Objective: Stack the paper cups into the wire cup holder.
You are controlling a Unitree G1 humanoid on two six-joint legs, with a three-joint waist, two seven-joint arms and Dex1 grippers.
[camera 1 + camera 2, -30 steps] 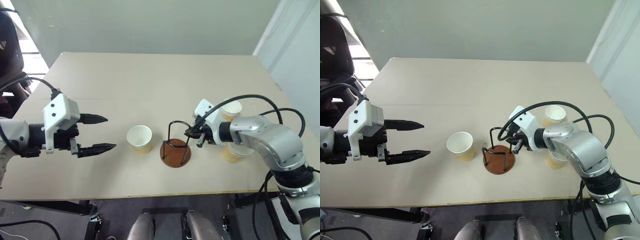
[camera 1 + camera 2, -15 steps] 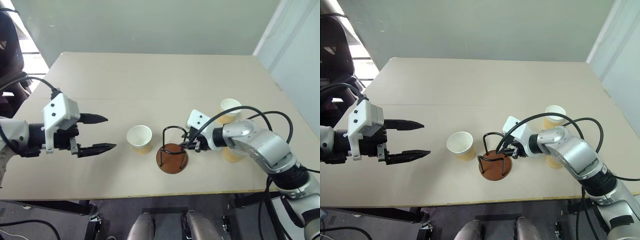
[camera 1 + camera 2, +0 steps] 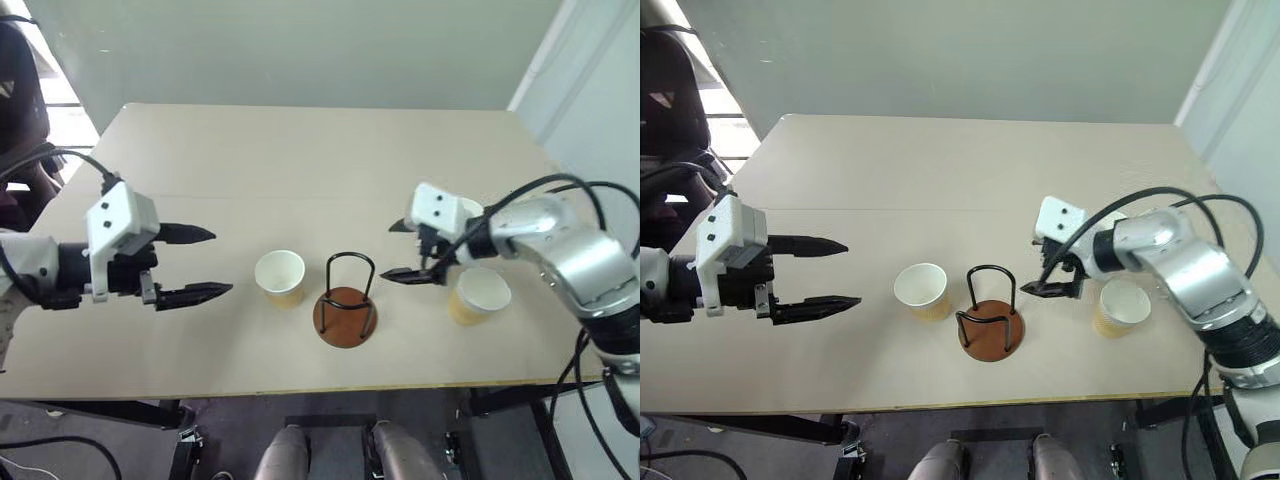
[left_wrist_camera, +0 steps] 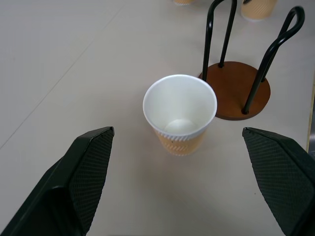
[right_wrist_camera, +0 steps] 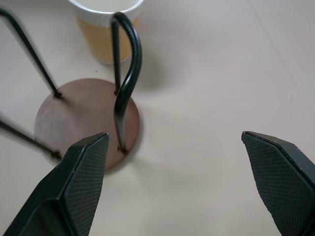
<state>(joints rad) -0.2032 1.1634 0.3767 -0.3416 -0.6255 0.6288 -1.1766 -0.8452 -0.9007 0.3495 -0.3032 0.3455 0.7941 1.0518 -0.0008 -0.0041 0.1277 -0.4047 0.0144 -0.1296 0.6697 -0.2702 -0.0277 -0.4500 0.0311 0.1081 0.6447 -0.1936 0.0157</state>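
Right end effector [image 3: 406,250] agape — wire cup holder [image 3: 346,303] just beside, apart.

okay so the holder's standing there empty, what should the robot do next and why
Probably bring the left gripper forward around the nearest cup and close. Its fingers are open, and in the left wrist view that cup stands upright between them. The holder holds no cup, and the right gripper is open, holding nothing.

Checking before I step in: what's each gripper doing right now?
Left gripper: open, holding nothing.
Right gripper: open, holding nothing.
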